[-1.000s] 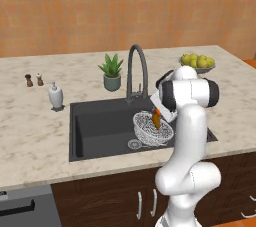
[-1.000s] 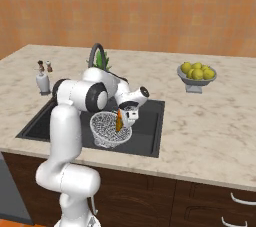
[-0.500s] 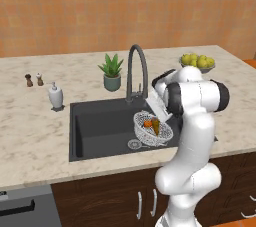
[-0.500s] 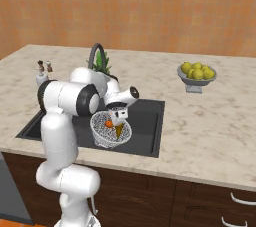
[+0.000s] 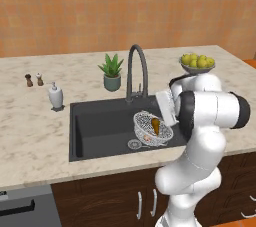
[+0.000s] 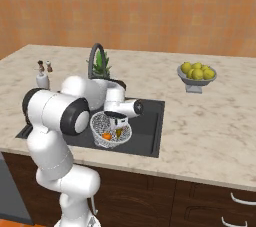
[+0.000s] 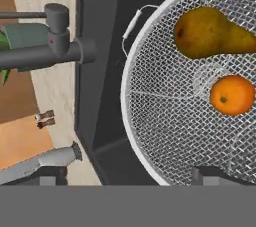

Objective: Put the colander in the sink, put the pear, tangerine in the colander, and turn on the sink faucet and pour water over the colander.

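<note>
Now the pear (image 7: 212, 33) lies on its side in the colander (image 7: 165, 121), long axis across the hand view, narrow end toward the right edge, tangerine (image 7: 232, 95) just beside it. Colander sits in the sink (image 5: 100, 131). Gripper (image 6: 118, 119) hangs above, jaws spread wide, empty.

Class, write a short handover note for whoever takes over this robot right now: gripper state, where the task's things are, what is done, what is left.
Gripper: open, holding nothing, just above the colander.
Colander: sits in the sink, a little right of its middle.
Pear and tangerine: both lie inside the colander, apart from each other.
Sink faucet: behind the sink; no water visible.
Done: colander placed, both fruits loaded.
Left: turn on the faucet and run water over the colander.
</note>
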You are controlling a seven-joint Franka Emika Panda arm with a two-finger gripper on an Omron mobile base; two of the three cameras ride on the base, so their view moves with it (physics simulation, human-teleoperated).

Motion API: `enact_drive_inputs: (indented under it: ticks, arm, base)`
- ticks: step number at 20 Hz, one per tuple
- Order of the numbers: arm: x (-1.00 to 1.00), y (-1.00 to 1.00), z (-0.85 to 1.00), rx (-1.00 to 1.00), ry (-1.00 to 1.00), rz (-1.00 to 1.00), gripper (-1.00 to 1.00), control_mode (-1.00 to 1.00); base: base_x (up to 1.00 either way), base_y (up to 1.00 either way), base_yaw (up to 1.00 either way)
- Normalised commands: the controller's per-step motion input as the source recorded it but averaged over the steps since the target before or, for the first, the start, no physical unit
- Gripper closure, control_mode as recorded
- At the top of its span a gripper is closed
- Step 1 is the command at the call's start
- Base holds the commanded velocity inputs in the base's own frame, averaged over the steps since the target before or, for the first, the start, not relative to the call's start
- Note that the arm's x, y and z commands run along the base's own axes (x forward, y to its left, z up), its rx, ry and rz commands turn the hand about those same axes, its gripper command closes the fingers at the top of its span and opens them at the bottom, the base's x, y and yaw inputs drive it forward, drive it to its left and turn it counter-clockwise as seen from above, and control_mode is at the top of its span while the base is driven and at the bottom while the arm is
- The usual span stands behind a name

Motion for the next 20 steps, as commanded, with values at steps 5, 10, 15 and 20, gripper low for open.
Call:
enact_drive_inputs:
  ticks: [5,10,15,20]
  arm:
    - [0.41,-0.48,0.66,0.48,0.32,-0.01,-1.0,-1.0]
    - [0.74,-0.41,0.55,0.52,0.42,0.0,-1.0,-1.0]
    - [0.76,-0.14,0.06,0.35,0.25,-0.03,-1.0,-1.0]
    - [0.93,0.19,-0.09,0.15,0.48,-0.08,-1.0,-1.0]
  base:
    - [0.0,0.0,0.0]
    - [0.0,0.0,0.0]
    - [0.0,0.0,0.0]
    - [0.0,0.0,0.0]
